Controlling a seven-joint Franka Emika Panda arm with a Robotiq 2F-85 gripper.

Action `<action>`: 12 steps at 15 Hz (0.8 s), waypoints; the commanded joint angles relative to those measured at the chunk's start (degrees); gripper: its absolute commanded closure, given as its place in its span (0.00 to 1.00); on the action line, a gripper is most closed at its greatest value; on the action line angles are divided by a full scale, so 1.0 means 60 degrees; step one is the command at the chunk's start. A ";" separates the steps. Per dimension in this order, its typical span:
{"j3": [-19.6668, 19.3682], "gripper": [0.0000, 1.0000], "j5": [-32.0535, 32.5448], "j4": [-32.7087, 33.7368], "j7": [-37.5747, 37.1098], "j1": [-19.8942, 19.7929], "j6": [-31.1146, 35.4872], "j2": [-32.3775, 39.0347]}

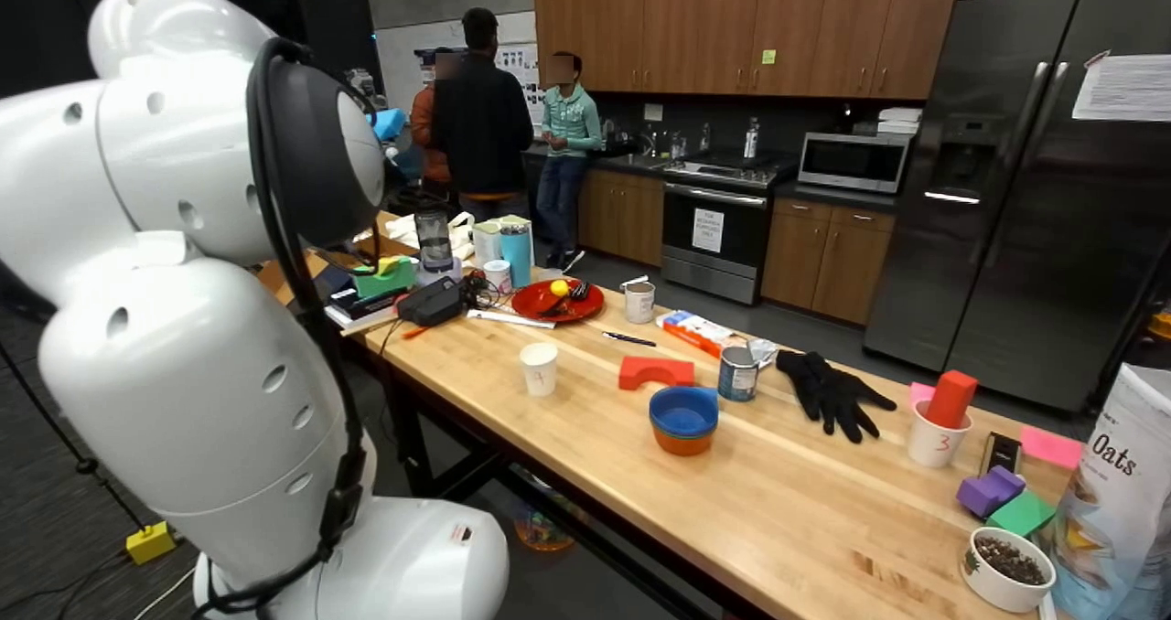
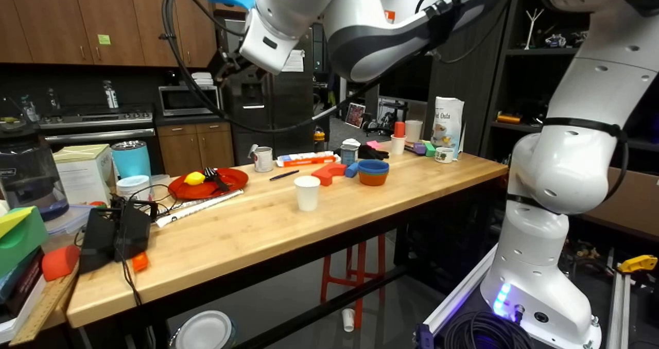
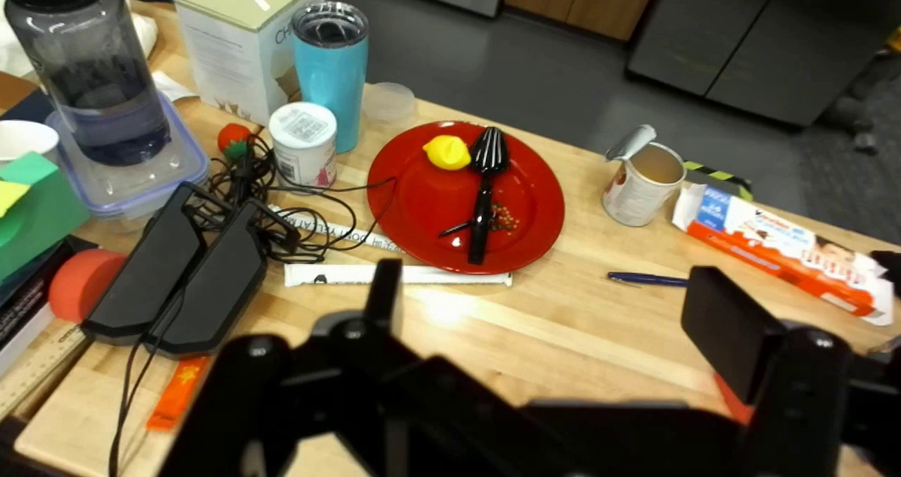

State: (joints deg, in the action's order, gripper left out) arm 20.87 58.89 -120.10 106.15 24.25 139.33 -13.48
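The fingers (image 3: pixel 732 333) of the gripper (image 3: pixel 550 297) stand spread wide above a wooden tabletop (image 3: pixel 563 354) in the wrist view. Beyond the gap between them, a red plate (image 3: pixel 405 195) lies flat, bearing a yellow lemon (image 3: pixel 448 153), a black slotted utensil (image 3: pixel 483 202) and small tan pieces (image 3: pixel 505 219). A slim white packet (image 3: pixel 443 276) lies along the plate's near edge; a blue pen (image 3: pixel 647 278) lies near one fingertip. At the right are an opened can (image 3: pixel 633 192) with its lid bent up and a Kinder chocolate box (image 3: pixel 781 248); at the left, two black corded devices (image 3: pixel 215 290), a turquoise tumbler (image 3: pixel 331 76) and a white tub (image 3: pixel 304 146).

In an exterior view, the white arm (image 1: pixel 210 373) fills the left side and the gripper is hidden. A white paper cup (image 1: pixel 540 370) stands apart from a red arch block (image 1: pixel 656 367), a stack of bowls (image 1: pixel 683 414) with blue uppermost and a black glove (image 1: pixel 828 390). A cup marked 3 (image 1: pixel 933 439) holds a red block (image 1: pixel 951 399), near an oats bag (image 1: pixel 1111 501).

In an exterior view, the gripper hangs high above the tabletop, too dark to read its fingers; a blue cylinder (image 2: pixel 351 170) lies between the red arch block and the stack of bowls.
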 commanded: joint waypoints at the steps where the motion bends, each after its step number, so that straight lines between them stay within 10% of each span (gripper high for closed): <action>1: 0.0739 0.00 0.0724 0.0174 -0.0865 -0.0039 -0.1540 -0.0450; 12: 0.1635 0.00 0.1917 0.0306 -0.2335 0.0316 -0.4921 -0.0706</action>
State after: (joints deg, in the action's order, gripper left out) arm 30.29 68.36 -118.48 93.77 25.21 113.54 -17.52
